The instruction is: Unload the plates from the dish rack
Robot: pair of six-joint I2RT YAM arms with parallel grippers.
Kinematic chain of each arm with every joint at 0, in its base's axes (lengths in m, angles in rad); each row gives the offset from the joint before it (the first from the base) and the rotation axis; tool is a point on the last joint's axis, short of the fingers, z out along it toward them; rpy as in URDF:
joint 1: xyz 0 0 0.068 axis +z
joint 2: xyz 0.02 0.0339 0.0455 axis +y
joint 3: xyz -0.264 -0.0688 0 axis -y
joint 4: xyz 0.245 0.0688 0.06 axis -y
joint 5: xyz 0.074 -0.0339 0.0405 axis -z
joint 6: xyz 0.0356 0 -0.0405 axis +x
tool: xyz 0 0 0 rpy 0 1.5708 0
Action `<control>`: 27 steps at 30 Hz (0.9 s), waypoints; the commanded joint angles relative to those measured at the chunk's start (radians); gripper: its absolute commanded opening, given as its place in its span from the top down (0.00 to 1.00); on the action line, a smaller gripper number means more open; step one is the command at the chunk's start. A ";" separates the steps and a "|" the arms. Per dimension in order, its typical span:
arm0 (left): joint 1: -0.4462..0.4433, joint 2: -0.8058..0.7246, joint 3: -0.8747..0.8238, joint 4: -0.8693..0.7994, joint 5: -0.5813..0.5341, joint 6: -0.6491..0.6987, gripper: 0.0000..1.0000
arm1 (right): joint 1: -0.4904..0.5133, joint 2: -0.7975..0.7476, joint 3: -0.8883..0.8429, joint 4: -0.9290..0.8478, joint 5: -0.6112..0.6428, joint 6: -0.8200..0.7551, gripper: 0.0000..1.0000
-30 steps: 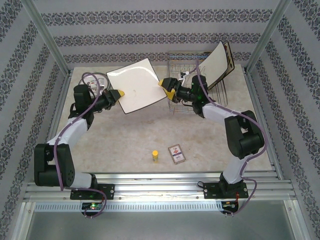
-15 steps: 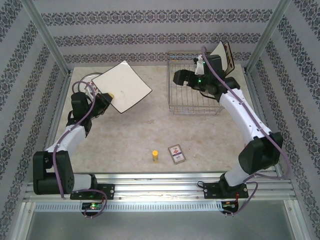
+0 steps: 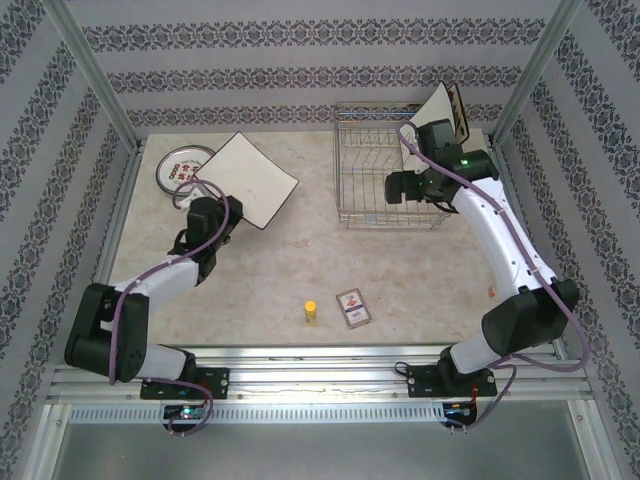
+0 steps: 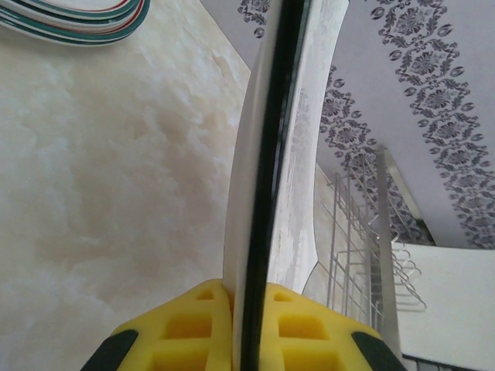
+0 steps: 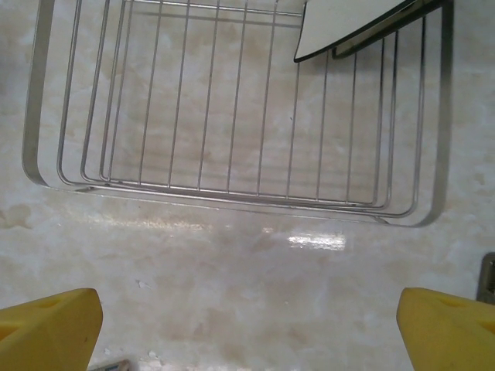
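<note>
At the far right corner of the dish rack (image 3: 372,168), two square plates (image 3: 441,112) lean upright. Well left of the rack, a third square plate (image 3: 252,178) tilts over the table, its edge clamped in the left gripper (image 4: 249,328), beside stacked round plates (image 3: 183,163). Over the rack's near side hangs the right gripper (image 5: 247,332), jaws wide apart.

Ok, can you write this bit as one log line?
left gripper: shut on square plate | right gripper: open by dish rack | plates in rack: some left
</note>
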 commanded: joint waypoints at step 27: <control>-0.212 0.490 0.094 0.729 -0.489 -0.366 1.00 | -0.001 -0.029 0.017 -0.072 0.026 -0.074 0.02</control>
